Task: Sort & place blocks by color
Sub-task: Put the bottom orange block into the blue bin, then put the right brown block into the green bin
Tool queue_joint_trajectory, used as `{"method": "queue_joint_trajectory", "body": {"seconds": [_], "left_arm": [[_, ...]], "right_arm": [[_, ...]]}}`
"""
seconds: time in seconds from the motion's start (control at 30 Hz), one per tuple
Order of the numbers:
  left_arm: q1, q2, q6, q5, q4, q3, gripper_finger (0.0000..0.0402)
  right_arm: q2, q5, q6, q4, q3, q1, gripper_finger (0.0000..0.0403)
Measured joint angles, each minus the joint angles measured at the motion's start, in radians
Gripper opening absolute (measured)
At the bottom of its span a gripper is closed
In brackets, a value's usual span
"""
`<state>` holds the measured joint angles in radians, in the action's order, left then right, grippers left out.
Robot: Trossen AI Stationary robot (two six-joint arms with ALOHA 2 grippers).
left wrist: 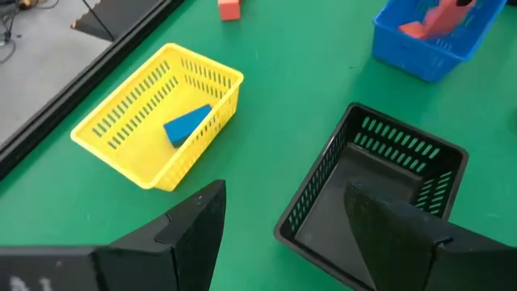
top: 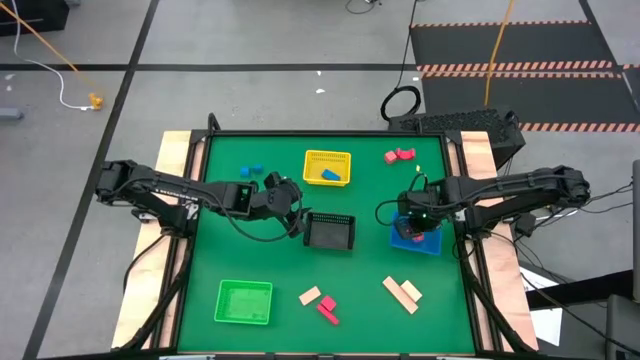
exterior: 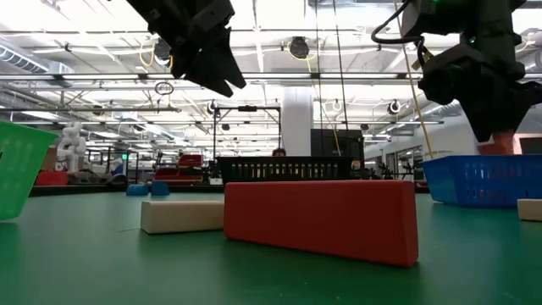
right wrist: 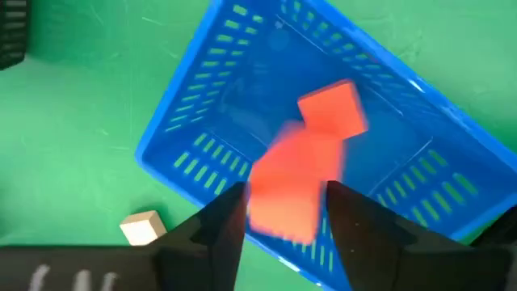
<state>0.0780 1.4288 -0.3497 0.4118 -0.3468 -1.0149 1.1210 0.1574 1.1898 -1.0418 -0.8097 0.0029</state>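
My right gripper [right wrist: 284, 198] [top: 408, 222] hangs open over the blue basket [right wrist: 202, 153], fingers pointing down. A blurred red block [right wrist: 295, 182] shows at its fingertips, above a second red block [right wrist: 331, 109] that lies on the basket floor. My left gripper [left wrist: 283, 202] [top: 297, 218] is open and empty, held above the table between the yellow basket [left wrist: 121, 121] and the black basket [left wrist: 380, 186]. A blue block [left wrist: 187, 124] lies in the yellow basket. Two blue blocks [top: 250, 171] and red blocks [top: 400, 155] lie on the table's far part. My right gripper: the red block [right wrist: 275, 202] shows blurred between and just beyond the sharp fingertips, over the blue basket. Whether the fingers touch it I cannot tell.
A green basket [top: 244, 302] sits at the near left. A tan block [top: 310, 296] and a pink-red block [top: 327, 308] lie near the near edge, with tan bars [top: 402, 293] to their right. One small tan block [right wrist: 141, 226] lies beside the blue basket.
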Motion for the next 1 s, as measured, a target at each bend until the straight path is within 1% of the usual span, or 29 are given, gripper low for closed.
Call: {"method": "queue_joint_trajectory", "body": {"seconds": [0.17,0.27,0.43,0.5,0.57,0.67,0.77,0.87,0.93,1.0], "left_arm": [[0.0,0.0,-0.004,0.0,-0.002,0.0,0.0253],[0.0,0.0,-0.024,0.0,-0.003,0.0,0.0253],[0.001,0.0,-0.025,0.0,-0.016,0.0,0.0253],[0.001,0.0,-0.024,0.0,-0.026,0.0,0.0253],[0.001,0.0,-0.023,0.0,-0.027,0.0,0.0253],[0.001,0.0,-0.024,0.0,-0.027,0.0,0.0253],[0.001,0.0,-0.036,-0.003,-0.027,0.0,0.0253],[0.001,0.0,-0.054,-0.024,-0.028,0.0,0.0253],[0.001,0.0,-0.056,-0.038,-0.029,0.0,0.0253],[0.001,0.0,-0.056,-0.047,-0.032,0.0,0.0253]], "right_arm": [[0.0,0.004,-0.019,0.005,0.0,0.0,0.0206],[-0.006,0.058,-0.024,0.013,0.0,-0.002,0.0224],[-0.052,0.153,0.024,0.082,0.0,0.0,0.0229],[-0.083,0.182,0.063,0.151,0.0,0.007,0.0225],[-0.113,0.183,0.11,0.248,0.0,0.026,0.0221],[-0.142,0.134,0.187,0.431,0.0,0.076,0.0218],[-0.138,0.04,0.243,0.628,0.0,0.152,0.0217],[-0.101,-0.058,0.262,0.811,0.0,0.245,0.0217],[-0.067,-0.088,0.264,0.913,0.0,0.31,0.0217],[-0.033,-0.087,0.264,0.981,0.0,0.371,0.0217]]}}
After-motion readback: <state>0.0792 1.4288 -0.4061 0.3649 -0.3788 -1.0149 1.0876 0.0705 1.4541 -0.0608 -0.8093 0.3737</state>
